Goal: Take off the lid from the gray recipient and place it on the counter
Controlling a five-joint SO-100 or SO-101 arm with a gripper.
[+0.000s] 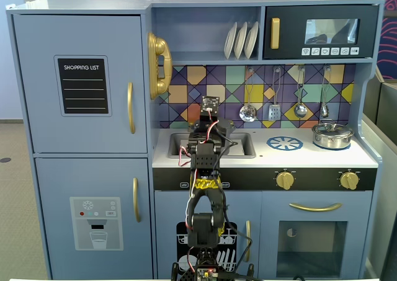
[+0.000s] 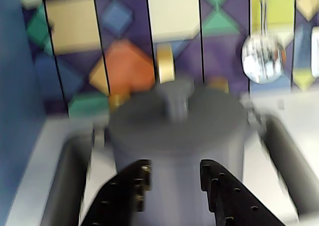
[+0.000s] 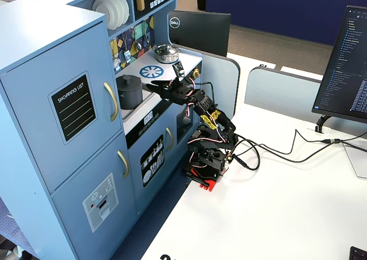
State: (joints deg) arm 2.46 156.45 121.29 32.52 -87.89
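Note:
The gray recipient [image 2: 224, 146] stands in the sink with the lid [image 2: 209, 121] on it, knob upright in the middle. It also shows in a fixed view [image 3: 129, 94] with its lid [image 3: 128, 79]; in the front fixed view my arm [image 1: 205, 160] hides it. My gripper [image 2: 174, 172] is open and empty, its jaws level with the pot's wall just short of it and below the lid. In the side fixed view the gripper [image 3: 153, 85] reaches over the counter [image 3: 179, 61] toward the pot. The counter [image 1: 310, 158] carries a printed burner [image 1: 285, 143].
A shiny silver pot [image 1: 332, 135] with its own lid stands at the counter's right [image 3: 167, 53]. Utensils hang on the tiled back wall [image 1: 248, 110], with a ladle [image 2: 262, 59] above and right of the pot. The sink's dark walls [image 2: 65, 176] flank the pot. The wrist view is blurred.

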